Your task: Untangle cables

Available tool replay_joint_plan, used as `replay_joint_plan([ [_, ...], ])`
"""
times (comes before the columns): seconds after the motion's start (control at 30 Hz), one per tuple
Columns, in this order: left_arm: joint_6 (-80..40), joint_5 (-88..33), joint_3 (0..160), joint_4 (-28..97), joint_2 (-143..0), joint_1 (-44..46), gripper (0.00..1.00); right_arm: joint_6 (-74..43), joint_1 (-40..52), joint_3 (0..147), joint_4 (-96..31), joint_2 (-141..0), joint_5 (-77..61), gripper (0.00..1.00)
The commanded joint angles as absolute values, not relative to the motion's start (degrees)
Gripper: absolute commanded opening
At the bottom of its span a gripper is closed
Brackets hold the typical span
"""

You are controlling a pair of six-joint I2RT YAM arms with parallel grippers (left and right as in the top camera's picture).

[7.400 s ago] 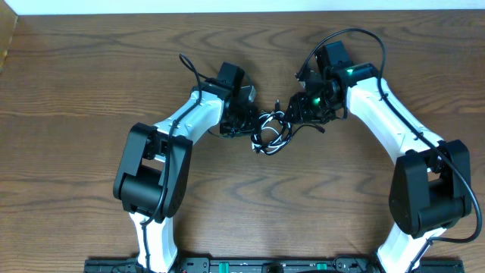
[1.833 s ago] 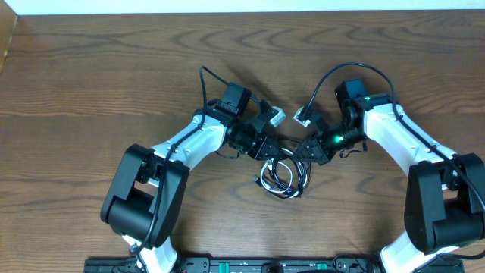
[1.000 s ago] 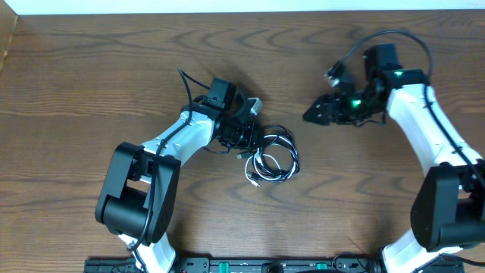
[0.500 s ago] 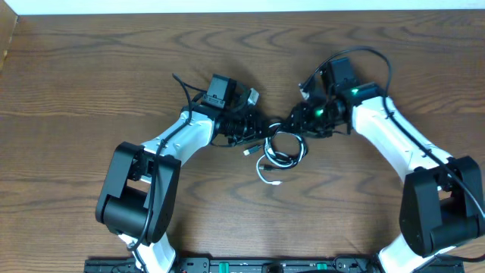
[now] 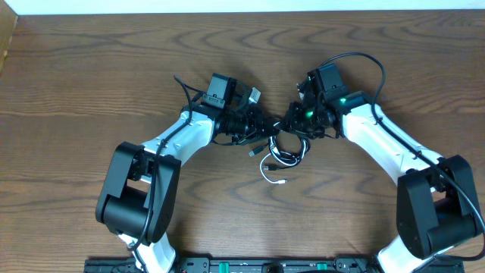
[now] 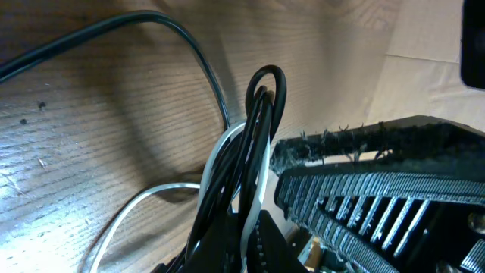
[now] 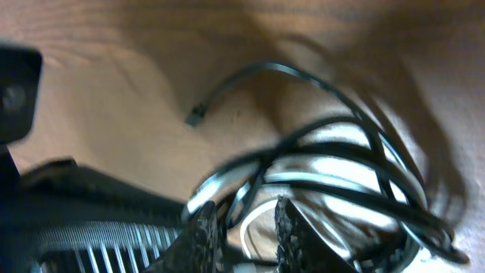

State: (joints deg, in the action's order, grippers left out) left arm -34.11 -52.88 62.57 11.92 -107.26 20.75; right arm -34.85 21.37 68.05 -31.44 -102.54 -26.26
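A dark brown wood-grain worktop (image 5: 76, 91) fills the view from above. At its near edge a black rail (image 5: 242, 265) carries the bases of two white and black robot arms. The left arm (image 5: 189, 136) and the right arm (image 5: 386, 148) both lean in towards the middle of the worktop, and their tips almost meet there. Just nearer than the tips lie the cables (image 5: 282, 152), a small tangled bundle of loops held up by the left tool. A white cord (image 5: 267, 173) trails out of the bundle towards the near edge, and a black cord (image 5: 292, 144) coils through it. The left tool (image 5: 256, 126) is closed on the left side of the bundle. Its wrist camera shows black and white strands (image 6: 254, 152) pinched together and rising in a tight loop, with a ribbed black finger (image 6: 364, 201) of the other arm close beside them. The right tool (image 5: 292, 123) sits at the right side of the bundle. Its wrist camera is blurred and shows its two fingers (image 7: 203, 231) a little apart with strands of the bundle (image 7: 341, 174) passing between them, but I cannot tell whether they are pinching. One thin black end with a small plug (image 7: 195, 117) sticks out over bare wood. A pale strip (image 5: 242, 6) runs along the far edge of the worktop.
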Motion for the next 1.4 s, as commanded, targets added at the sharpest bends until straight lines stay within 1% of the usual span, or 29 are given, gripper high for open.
replay_joint_plan([
  [0.0, -34.41, -56.4, 62.74, 11.86, -107.83, 20.53, 0.07, -36.42, 21.87, 67.59, -29.12, -105.54, -25.87, 0.21],
  [0.17, -34.41, -56.58, 62.74, 11.84, -107.83, 20.53, 0.08, -36.75, 22.46, 67.59, -27.16, -108.29, -27.59, 0.17],
  [0.23, -34.41, -56.58, 62.74, 11.84, -107.83, 20.53, 0.08, -37.1, 22.94, 67.59, -27.03, -109.23, -27.55, 0.12],
  [0.33, -34.41, -56.55, 62.74, 11.84, -107.83, 20.53, 0.07, -37.08, 23.44, 67.59, -26.44, -110.83, -27.57, 0.1],
  [0.43, -34.39, -56.55, 62.74, 11.84, -107.83, 20.53, 0.08, -37.1, 23.46, 67.59, -25.82, -111.79, -27.55, 0.01],
  [0.6, -33.32, -55.64, 62.74, 11.86, -107.83, 20.53, 0.08, -35.33, 22.63, 67.59, -25.69, -111.77, -27.4, 0.01],
  [0.77, -31.29, -49.5, 62.74, 13.21, -107.83, 20.53, 0.07, -30.17, 19.7, 67.61, -26.22, -109.97, -32.84, 0.01],
  [0.93, -30.22, -44.16, 62.72, 14.72, -107.83, 20.53, 0.07, -27.27, 14.55, 67.61, -28.88, -104.22, -38.17, 0.01],
  [1.1, -28.05, -42.54, 62.72, 14.94, -107.85, 20.53, 0.07, -25.36, 7.77, 67.61, -30.28, -98.43, -44.4, 0.01],
  [1.2, -27.44, -42.54, 62.72, 14.94, -107.85, 20.53, 0.08, -24.71, 5.78, 67.61, -31.33, -98.02, -44.29, 0.01],
  [1.37, -24.82, -42.52, 62.72, 16.53, -107.85, 20.58, 0.07, -26.35, 2.59, 67.59, -32.75, -98.17, -39.27, 0.01],
])
